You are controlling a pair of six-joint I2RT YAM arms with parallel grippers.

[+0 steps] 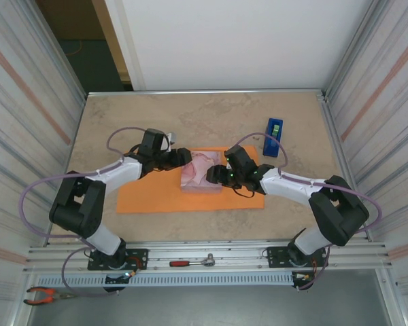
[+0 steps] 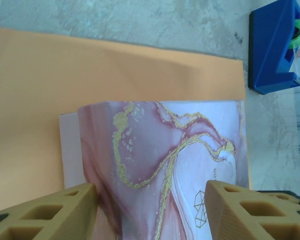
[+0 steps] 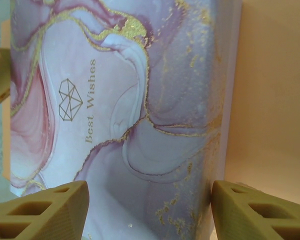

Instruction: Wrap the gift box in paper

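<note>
The gift box (image 1: 202,171), pink and white marble with gold veins, lies flat on the orange paper (image 1: 149,197) in the middle of the table. My left gripper (image 1: 185,157) is at the box's far left corner. In the left wrist view its tan fingers stand apart over the box's top face (image 2: 155,150), gripper (image 2: 150,200) open, with paper (image 2: 40,90) beyond. My right gripper (image 1: 216,174) is at the box's right edge. In the right wrist view the gripper (image 3: 149,200) is open above the "Best Wishes" face (image 3: 140,100), its right finger (image 3: 250,210) near the box's edge beside the paper (image 3: 275,100).
A blue tape dispenser (image 1: 274,134) (image 2: 272,50) stands on the bare table just past the paper's far right corner. A red-handled ratchet (image 1: 190,261) lies on the front rail and pliers (image 1: 44,294) at the front left. Ribbed walls close both sides.
</note>
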